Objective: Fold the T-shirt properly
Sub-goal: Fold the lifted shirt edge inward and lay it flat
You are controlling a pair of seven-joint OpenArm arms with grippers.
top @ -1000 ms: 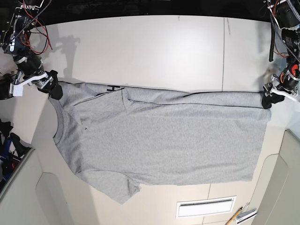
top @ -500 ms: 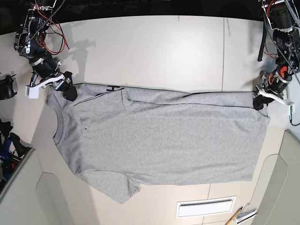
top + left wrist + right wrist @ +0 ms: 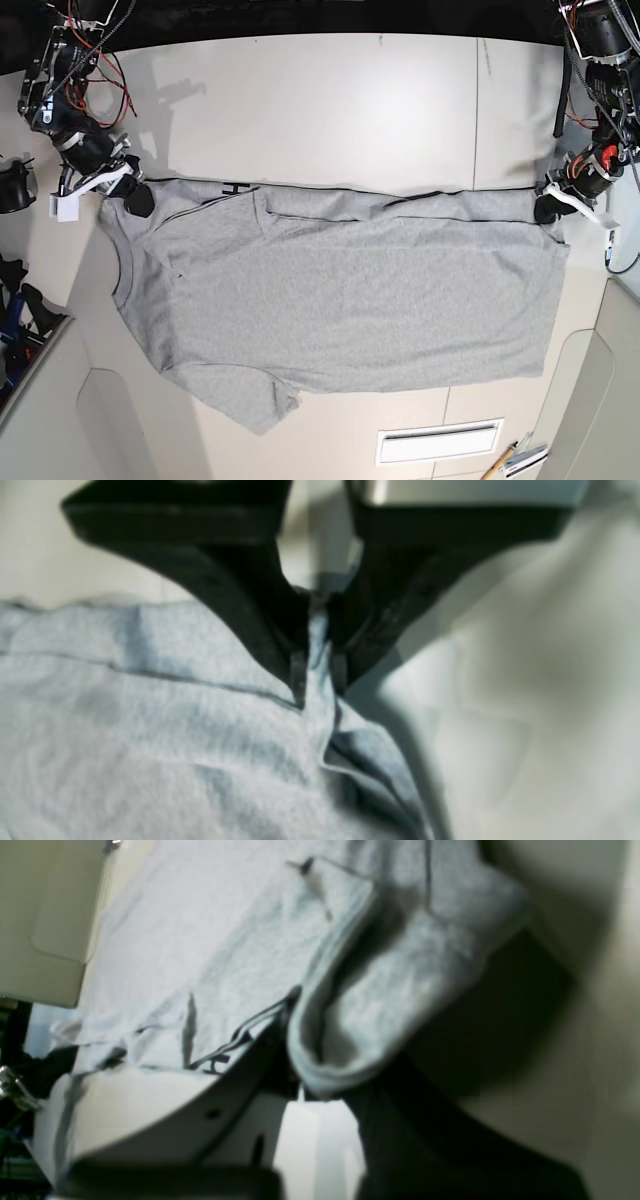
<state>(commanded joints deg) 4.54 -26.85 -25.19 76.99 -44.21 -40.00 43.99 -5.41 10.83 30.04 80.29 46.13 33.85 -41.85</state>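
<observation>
The heather-grey T-shirt [image 3: 340, 290] lies spread on the white table [image 3: 320, 110], its far edge folded over with a bit of black lettering [image 3: 237, 188] showing. My left gripper [image 3: 550, 208] is shut on the shirt's far right corner; the left wrist view shows black fingers [image 3: 265, 630] pinching grey fabric [image 3: 150, 740]. My right gripper [image 3: 135, 198] is shut on the far left corner by the shoulder; the right wrist view shows bunched fabric [image 3: 390, 990] in the jaws. One sleeve [image 3: 255, 400] points toward the near edge.
A white vent panel [image 3: 438, 441] sits at the near edge, with pens or tools [image 3: 515, 460] beside it. Beige panels [image 3: 600, 390] flank the near right and left. A seam in the table [image 3: 476, 110] runs front to back.
The left gripper has pulled its end of the shirt's far edge slightly farther away and taut. The right gripper shifted a little left, and the folded edge now lies straighter.
</observation>
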